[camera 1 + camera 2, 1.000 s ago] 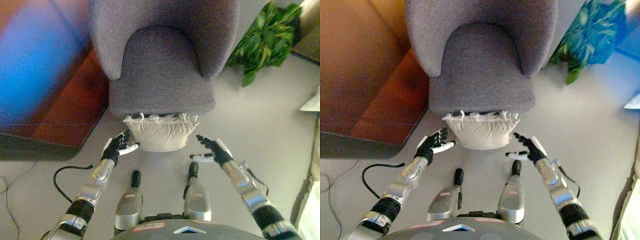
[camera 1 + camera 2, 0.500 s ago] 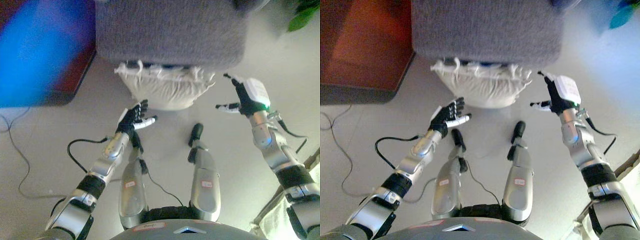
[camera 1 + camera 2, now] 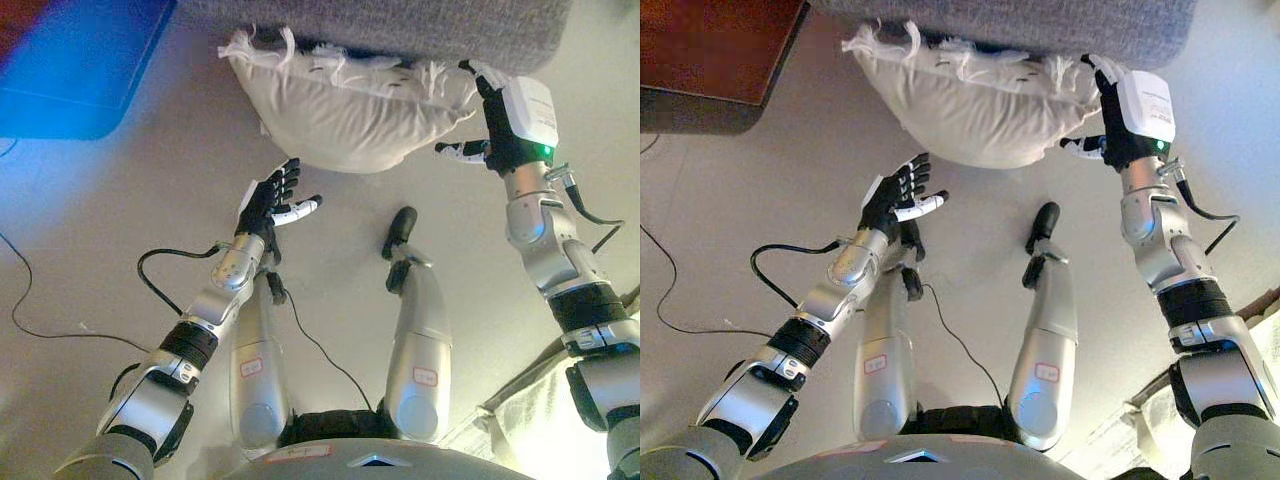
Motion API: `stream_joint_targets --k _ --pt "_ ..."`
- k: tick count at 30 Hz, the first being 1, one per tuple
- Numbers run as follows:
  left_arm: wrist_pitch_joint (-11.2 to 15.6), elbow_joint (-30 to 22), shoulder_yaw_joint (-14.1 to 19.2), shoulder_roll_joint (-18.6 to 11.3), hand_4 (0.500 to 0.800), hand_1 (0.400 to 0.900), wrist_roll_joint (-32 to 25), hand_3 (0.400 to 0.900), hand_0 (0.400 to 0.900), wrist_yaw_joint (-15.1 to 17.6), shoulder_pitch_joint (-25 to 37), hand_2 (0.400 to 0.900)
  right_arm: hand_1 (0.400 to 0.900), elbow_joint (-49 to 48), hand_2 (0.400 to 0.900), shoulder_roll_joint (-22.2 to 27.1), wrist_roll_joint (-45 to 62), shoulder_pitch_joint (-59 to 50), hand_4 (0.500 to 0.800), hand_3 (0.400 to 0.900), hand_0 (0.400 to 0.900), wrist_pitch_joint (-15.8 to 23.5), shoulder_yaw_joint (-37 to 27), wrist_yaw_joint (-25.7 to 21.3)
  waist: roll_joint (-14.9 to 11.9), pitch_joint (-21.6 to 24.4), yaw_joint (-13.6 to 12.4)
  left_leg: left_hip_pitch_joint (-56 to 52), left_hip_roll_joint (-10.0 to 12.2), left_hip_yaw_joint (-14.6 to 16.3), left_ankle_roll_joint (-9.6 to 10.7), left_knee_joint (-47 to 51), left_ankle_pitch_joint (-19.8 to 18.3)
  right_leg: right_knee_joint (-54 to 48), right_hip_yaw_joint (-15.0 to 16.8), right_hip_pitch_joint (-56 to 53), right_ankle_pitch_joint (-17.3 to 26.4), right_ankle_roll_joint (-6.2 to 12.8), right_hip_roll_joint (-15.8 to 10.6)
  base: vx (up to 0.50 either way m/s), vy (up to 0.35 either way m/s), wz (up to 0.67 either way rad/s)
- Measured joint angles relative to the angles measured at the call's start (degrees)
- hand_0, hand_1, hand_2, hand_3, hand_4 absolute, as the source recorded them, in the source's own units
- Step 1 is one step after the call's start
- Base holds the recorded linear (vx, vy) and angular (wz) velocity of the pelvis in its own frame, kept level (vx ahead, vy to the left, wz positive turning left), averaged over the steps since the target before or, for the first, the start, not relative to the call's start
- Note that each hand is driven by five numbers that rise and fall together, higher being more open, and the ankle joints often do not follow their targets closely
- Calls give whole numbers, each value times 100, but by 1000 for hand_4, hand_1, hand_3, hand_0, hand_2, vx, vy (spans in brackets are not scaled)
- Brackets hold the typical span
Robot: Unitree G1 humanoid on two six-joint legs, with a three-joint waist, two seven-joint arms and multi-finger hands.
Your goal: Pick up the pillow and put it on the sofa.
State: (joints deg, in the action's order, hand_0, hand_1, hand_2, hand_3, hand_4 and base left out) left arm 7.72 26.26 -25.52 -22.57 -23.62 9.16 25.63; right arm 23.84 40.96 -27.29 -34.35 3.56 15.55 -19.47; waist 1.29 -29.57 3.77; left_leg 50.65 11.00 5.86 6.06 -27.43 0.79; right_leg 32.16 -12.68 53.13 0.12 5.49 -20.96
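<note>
A cream pillow [image 3: 345, 115] with a fringed top edge lies on the floor, leaning against the front of the grey sofa [image 3: 400, 25]. My left hand [image 3: 272, 200] hovers open just below the pillow's lower left side, fingers spread, not touching it. My right hand [image 3: 492, 125] is raised at the pillow's right end, open, with its thumb pointing toward the cloth and the fingers close to or touching the fringe.
A dark red rug or low platform [image 3: 710, 50] lies at the upper left. Pale cloth [image 3: 520, 420] shows at the lower right edge.
The view has tilted further down and closer, so the pillow looks larger. Both hands have come nearer to the pillow; the right hand now sits at its right end.
</note>
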Motion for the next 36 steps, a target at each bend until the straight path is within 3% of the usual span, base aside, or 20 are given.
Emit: stream_joint_targets --k 7,18,25,34,35,36 --pt "27 -14 -128 -7 800 900 -104 900 900 37 121 900 900 181 900 9 20 -544 800 900 900 -189 221 -156 -10 -3 -14 769 13 -89 -21 -495 -99 348 109 725 -70 -25 -66 0 0 0" --pt "70 -29 -167 -30 800 900 -228 900 900 87 292 900 900 994 900 25 437 -1880 800 900 900 -199 807 -153 -52 -27 -245 1629 -5 -370 3 -1073 -271 781 124 1442 -162 -56 -80 26 -9 3" --pt "103 -66 -245 -171 800 900 -431 900 900 167 276 900 900 1513 900 18 977 -2644 800 900 900 -312 1574 -87 -145 -32 -251 1921 -17 -571 52 -1319 -367 1062 130 1660 -269 -92 -78 5 -9 2" --pt "-3 -11 -244 -171 800 900 -649 900 900 225 298 900 900 2050 900 -155 2188 -3773 800 900 900 -458 2592 780 -288 -36 -242 1959 7 -736 192 -1180 -274 1046 -1 1679 -259 -169 -23 -20 0 2" --pt "-22 -8 -242 -184 800 900 -651 900 900 235 301 900 696 2051 696 -176 2281 -3850 678 696 696 -459 2685 835 -338 -35 -236 1924 17 -749 188 -1142 -252 1024 -10 1663 -254 -173 8 107 -7 -4" --pt "-35 26 -244 -172 800 900 -651 900 900 232 319 900 400 2043 400 -190 2359 -3861 500 400 400 -458 2694 878 -368 -36 -251 1899 6 -771 223 -1078 -203 980 -15 1638 -251 -170 4 105 -10 -4"
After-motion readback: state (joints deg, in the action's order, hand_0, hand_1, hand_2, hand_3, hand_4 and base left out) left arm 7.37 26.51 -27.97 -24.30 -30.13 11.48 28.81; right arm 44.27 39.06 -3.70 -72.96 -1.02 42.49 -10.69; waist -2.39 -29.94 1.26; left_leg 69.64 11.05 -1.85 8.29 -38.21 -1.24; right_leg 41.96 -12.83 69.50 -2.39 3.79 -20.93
